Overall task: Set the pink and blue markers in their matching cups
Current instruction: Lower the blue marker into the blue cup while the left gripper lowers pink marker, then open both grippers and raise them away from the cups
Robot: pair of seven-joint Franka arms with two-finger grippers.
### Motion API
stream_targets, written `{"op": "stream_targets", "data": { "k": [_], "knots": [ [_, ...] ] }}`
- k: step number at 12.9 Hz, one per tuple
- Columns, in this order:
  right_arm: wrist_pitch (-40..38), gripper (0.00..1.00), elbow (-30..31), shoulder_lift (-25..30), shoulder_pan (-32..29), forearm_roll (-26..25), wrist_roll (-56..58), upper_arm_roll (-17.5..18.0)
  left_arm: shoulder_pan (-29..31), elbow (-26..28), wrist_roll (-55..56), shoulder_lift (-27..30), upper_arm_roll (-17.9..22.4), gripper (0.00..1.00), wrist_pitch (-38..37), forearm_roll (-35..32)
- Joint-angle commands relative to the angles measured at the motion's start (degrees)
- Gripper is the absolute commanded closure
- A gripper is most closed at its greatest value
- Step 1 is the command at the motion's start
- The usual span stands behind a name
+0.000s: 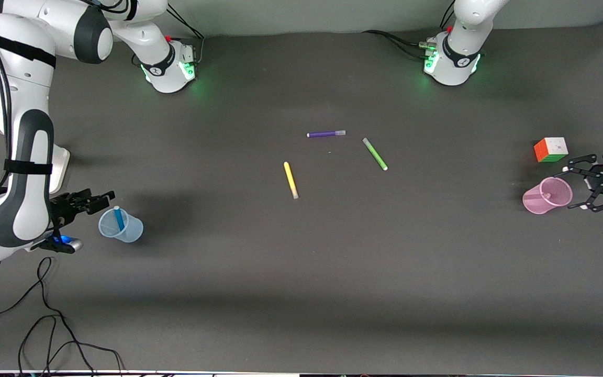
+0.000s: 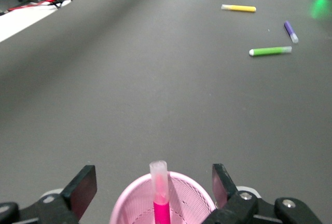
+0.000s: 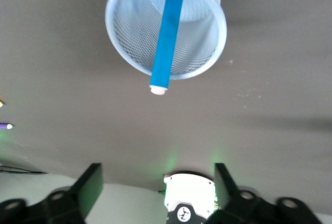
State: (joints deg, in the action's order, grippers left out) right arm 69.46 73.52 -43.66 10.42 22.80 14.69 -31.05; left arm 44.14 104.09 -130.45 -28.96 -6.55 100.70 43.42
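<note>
Pink marker [image 2: 161, 199] in pink cup [image 1: 542, 199]; blue marker [image 1: 119, 218] in blue cup [image 1: 123, 229].

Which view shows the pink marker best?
The left wrist view: the pink marker stands in the pink cup, pale cap up. The front view shows only a sliver of it; the right wrist view shows none.

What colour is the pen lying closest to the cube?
Green. The pen nearest the cube shows best in the front view.
</note>
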Motion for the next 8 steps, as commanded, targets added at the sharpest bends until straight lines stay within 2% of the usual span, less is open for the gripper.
{"op": "stream_targets", "data": {
  "k": [1, 4, 8],
  "knots": [
    [-0.99, 0.00, -2.07, 3.66, 1.96, -0.56, -0.36, -1.03, -1.68, 0.77, 9.21, 7.67, 0.04, 0.01, -1.56, -1.48],
    [0.23, 0.00, -1.72, 10.07, 4.69, -5.04, -6.50, -1.12, -5.62, 0.77, 25.71, 16.98, 0.04, 0.01, -1.73, -6.75],
    [10.75, 0.00, 8.54, 20.52, 9.69, -8.73, -11.07, -1.99, -14.05, 0.77, 49.44, 27.62, -0.13, 0.01, -3.23, -13.78]
  ]
}}
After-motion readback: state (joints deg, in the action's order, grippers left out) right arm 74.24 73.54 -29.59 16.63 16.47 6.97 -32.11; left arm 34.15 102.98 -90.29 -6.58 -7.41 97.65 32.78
